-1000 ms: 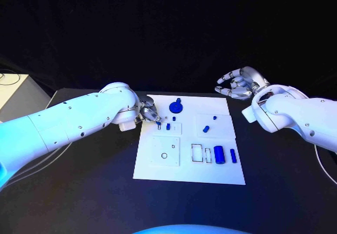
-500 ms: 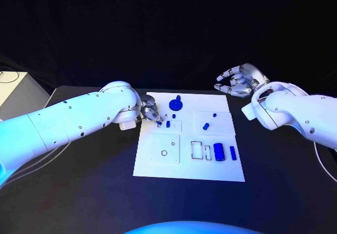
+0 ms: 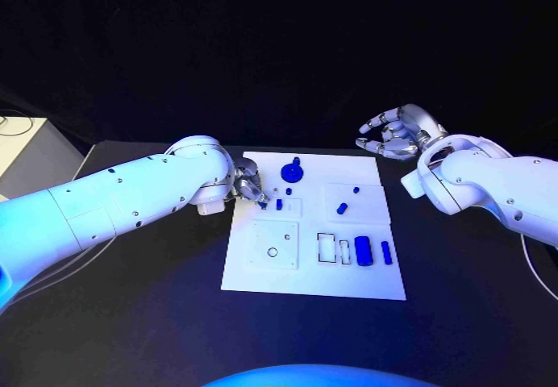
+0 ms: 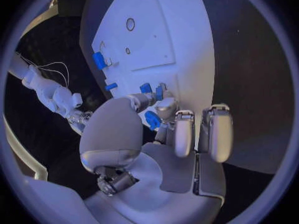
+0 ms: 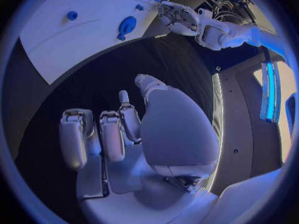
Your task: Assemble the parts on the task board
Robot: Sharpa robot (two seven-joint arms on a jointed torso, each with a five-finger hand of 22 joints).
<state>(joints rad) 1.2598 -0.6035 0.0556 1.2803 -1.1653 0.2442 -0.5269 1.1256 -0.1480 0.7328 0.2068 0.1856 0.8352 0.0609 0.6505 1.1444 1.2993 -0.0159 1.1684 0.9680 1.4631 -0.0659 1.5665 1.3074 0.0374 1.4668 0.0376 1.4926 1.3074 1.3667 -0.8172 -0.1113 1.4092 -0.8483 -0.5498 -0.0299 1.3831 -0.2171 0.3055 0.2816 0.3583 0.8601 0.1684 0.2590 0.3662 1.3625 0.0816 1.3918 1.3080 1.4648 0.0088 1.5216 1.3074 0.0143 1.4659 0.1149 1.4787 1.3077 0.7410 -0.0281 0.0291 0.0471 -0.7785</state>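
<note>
The board point(image 3: 314, 270) lies flat in the middle of the desk point(image 3: 139, 322), with the blue parts spread over it: a round knobbed piece point(image 3: 291, 172) near the far edge, small pegs point(image 3: 342, 210) in the middle, and a cylinder point(image 3: 363, 251) with a slim bar point(image 3: 386, 253) beside the slots toward the near right.

The left robot hand point(image 3: 247, 187) sits low over the board's far left corner. In its wrist view the fingertips point(image 4: 163, 104) are closed around a small blue part point(image 4: 153, 119), pinched between thumb and fingers.

The right robot hand point(image 3: 395, 135) hovers off the board's far right corner, above the desk, fingers loosely curled and apart, holding nothing.

The parts look like small, hard plastic: light, stiff, and probably smooth enough to slip or twist in a fingertip pinch. Pegs and bar are best taken across their short width, near the middle, leaving the end free for insertion; the cylinder across its diameter. A light grip should do, since nothing here looks fragile.

From the head view the left hand partly hides the grasp. Even at the wrist, the held part's shape and the hole beneath it are mostly covered by the fingers, so I cannot tell whether it touches the board. The smallest pegs are tiny but visible.
</note>
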